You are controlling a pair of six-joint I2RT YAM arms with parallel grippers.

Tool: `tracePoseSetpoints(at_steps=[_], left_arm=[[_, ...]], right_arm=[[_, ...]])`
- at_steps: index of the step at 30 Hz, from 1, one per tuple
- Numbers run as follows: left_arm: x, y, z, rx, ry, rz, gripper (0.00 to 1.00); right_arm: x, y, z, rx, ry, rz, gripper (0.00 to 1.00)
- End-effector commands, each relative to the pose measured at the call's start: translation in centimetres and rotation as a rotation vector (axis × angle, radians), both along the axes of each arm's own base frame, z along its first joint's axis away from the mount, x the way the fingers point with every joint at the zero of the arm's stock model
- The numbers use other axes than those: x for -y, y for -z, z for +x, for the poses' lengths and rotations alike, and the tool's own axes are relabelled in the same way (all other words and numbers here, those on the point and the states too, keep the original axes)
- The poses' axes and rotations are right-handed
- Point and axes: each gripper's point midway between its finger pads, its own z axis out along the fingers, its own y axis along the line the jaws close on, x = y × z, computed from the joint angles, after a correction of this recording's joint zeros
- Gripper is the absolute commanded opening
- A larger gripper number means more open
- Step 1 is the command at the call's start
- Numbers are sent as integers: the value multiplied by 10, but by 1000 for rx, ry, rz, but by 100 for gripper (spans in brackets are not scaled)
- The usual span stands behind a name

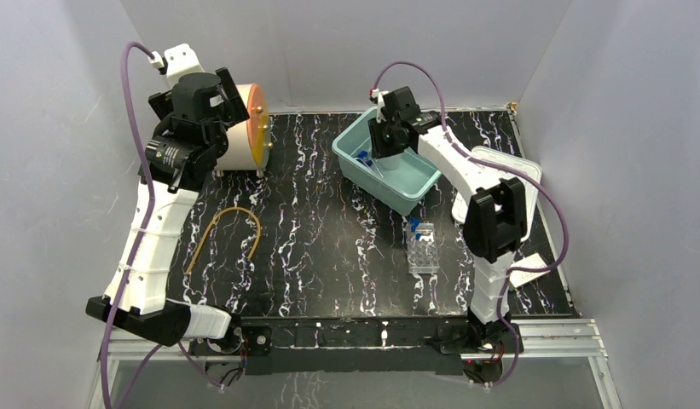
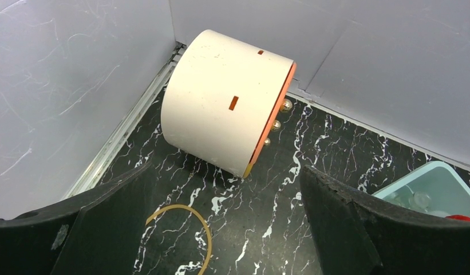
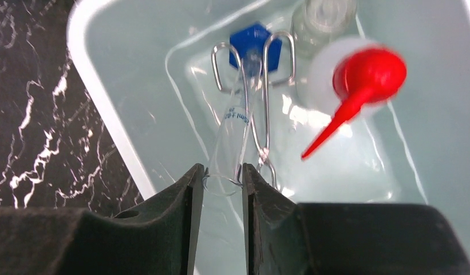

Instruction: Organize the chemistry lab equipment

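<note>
A teal bin (image 1: 412, 173) sits toward the back right of the worktop (image 1: 329, 256). In it lie a white squeeze bottle with red nozzle (image 3: 367, 77), a clear glass vial (image 3: 324, 17) beside it and a bent wire clip (image 3: 267, 103). The right arm reaches forward over the bin's right wall. The right gripper (image 3: 222, 172) is letting go of the bottom end of a blue-capped thin tube (image 3: 235, 129), whose cap points down into the bin beside the clip. The left arm is raised at the back left. The left gripper (image 2: 225, 169) is spread wide and holds nothing, and faces the cream drum (image 2: 221, 97) that stands close to the back wall. The yellowish tubing (image 1: 237, 208) curves on open worktop left of centre. The clear tube rack (image 1: 423, 247) lies alone just in front of the bin, with bare marbled surface between the two.
</note>
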Motion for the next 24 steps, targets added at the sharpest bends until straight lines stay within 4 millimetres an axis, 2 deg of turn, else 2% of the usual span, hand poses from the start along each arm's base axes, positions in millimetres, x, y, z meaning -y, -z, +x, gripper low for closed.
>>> tracePoseSetpoints(at_steps=[1, 9, 13, 14, 18, 24], left_arm=[[-1, -6, -6, 25, 3, -12, 96], [2, -5, -7, 22, 15, -27, 96], [3, -4, -8, 20, 21, -36, 96], [4, -3, -7, 21, 23, -38, 96], [5, -2, -8, 17, 29, -45, 96], [4, -3, -11, 21, 29, -47, 96]], right_arm=[[9, -31, -7, 112, 50, 61, 37], [28, -9, -47, 73, 92, 87, 39], [35, 3, -58, 61, 92, 79, 40], [40, 11, -60, 58, 101, 55, 40], [42, 23, -62, 82, 81, 54, 41], [37, 30, -51, 78, 50, 51, 41]])
